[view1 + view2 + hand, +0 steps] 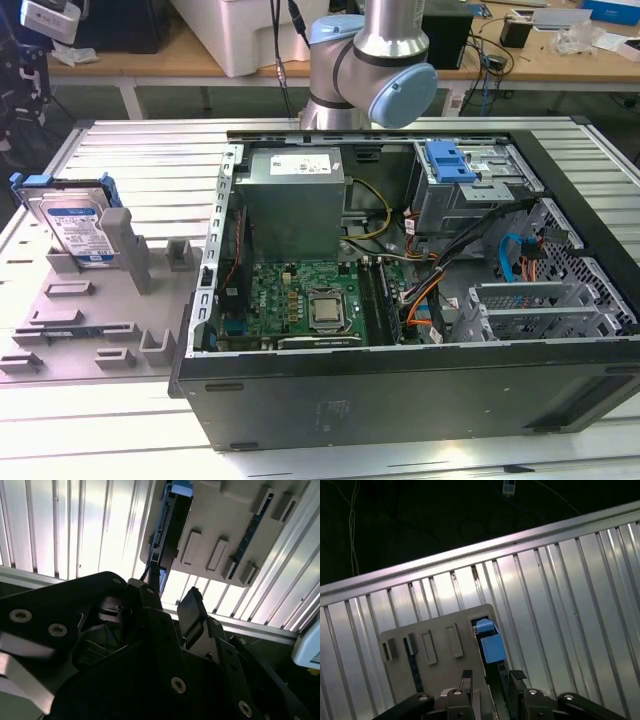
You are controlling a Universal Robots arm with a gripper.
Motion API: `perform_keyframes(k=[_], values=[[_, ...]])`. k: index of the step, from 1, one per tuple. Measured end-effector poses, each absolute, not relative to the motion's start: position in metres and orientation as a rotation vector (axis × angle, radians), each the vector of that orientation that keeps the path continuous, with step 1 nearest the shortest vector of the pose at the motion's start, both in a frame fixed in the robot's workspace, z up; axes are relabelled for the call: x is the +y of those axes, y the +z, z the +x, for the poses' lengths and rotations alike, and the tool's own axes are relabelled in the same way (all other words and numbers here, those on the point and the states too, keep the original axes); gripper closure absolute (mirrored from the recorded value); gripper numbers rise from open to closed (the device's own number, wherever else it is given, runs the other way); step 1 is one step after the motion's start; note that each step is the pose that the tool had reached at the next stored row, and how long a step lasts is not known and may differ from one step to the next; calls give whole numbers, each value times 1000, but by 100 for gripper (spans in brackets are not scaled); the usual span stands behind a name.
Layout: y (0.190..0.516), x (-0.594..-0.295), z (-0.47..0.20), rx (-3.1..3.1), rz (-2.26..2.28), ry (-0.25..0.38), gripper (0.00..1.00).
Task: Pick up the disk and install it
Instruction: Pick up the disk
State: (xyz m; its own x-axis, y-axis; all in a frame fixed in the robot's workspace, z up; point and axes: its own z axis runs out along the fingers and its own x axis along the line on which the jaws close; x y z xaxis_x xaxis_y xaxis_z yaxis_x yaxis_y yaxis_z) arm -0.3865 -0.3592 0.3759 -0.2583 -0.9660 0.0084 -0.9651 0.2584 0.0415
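- Exterior view: the disk [72, 222] stands on edge, leaning a little, in a slot at the far corner of the grey holder plate [80, 320]. Its blue-and-white label faces the camera and a blue bracket frames it.
- The plate lies on the ribbed metal bench [150, 150]. Just beside the plate, on the exterior view's right, sits the open computer case [400, 400].
- Inside the case, well apart from the plate, a grey drive cage [470, 195] carries a blue latch [450, 160]. The green motherboard [300, 295] lies on the case floor, nearer the plate.
- My arm [385, 60] rises behind the case, on the far side from the camera.
- Second wrist view: my pincer [171, 590] is released, its black fingers [192, 612] spread with nothing between them. It hangs above the plate [225, 510], clear of it.
- The disk [172, 525] shows edge-on here at the plate's border, its blue bracket end farthest from me, and it lines up with my left finger. I am not touching it.
- First wrist view: my two fingers [516, 676] stand apart over the plate [440, 625]. The blue bracket of the disk [492, 647] sits just beyond the gap, at the plate's edge.
- The bench [560, 605] ribs spread out around the plate, up to the bench's rim.
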Motion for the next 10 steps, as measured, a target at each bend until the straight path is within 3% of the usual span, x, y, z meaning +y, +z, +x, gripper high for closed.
perform_keyframes(k=[10], values=[[376,-359,-387,-2226,2167,-37,58]])
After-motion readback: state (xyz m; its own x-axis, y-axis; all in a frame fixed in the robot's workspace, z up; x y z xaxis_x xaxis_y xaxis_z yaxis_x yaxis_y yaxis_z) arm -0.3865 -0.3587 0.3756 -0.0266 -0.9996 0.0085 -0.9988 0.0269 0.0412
